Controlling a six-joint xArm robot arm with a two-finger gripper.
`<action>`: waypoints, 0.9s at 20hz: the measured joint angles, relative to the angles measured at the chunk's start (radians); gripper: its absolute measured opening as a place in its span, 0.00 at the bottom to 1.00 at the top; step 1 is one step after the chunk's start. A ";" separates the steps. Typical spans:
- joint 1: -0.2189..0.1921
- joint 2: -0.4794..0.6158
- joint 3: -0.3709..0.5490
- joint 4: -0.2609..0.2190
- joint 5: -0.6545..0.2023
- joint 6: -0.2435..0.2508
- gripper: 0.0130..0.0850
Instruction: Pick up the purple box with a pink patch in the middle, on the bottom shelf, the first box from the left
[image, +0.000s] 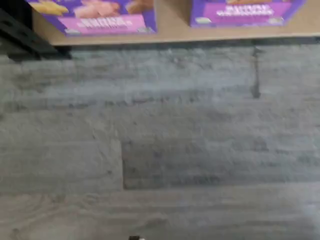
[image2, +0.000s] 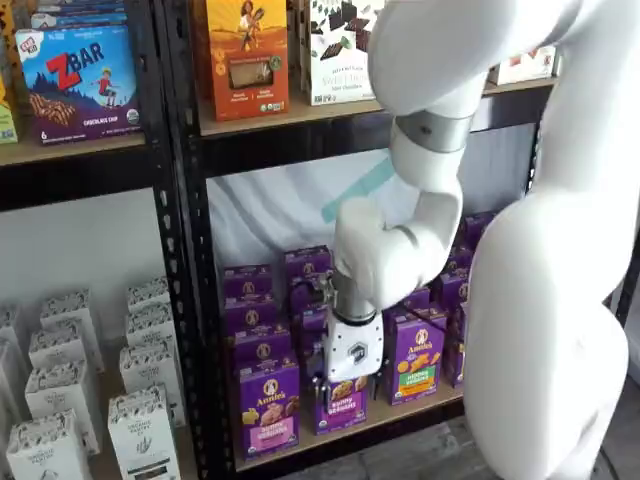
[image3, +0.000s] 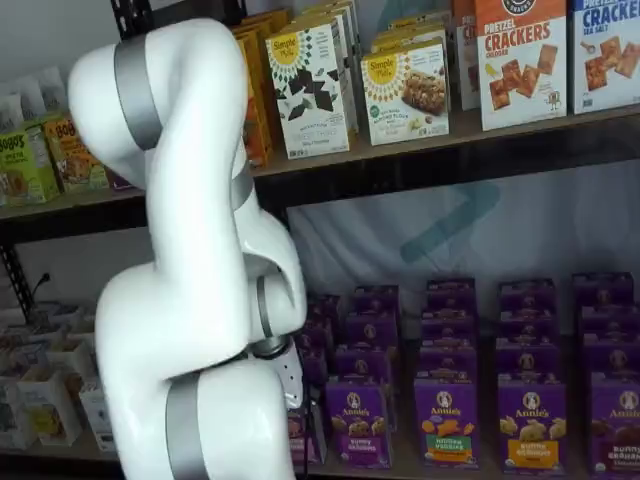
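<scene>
My gripper (image2: 350, 385) hangs low before the bottom shelf (image2: 400, 415); finger state indeterminate. The upright purple box (image2: 268, 408) stands leftward, just beside.

A blue ZBar box (image2: 78, 80) is sitting on an upper shelf. White cartons (image2: 140, 430) are standing lower left. Red cracker boxes (image3: 518, 60) are lining another upper board. Grey plank flooring (image: 160, 145) is lying below.

The wrist view holds two purple cartons — both pink-panelled (image: 95, 17).
</scene>
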 joint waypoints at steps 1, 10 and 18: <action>0.007 0.027 -0.016 0.041 -0.023 -0.035 1.00; 0.015 0.240 -0.220 0.072 -0.062 -0.058 1.00; -0.007 0.341 -0.372 -0.037 -0.011 0.028 1.00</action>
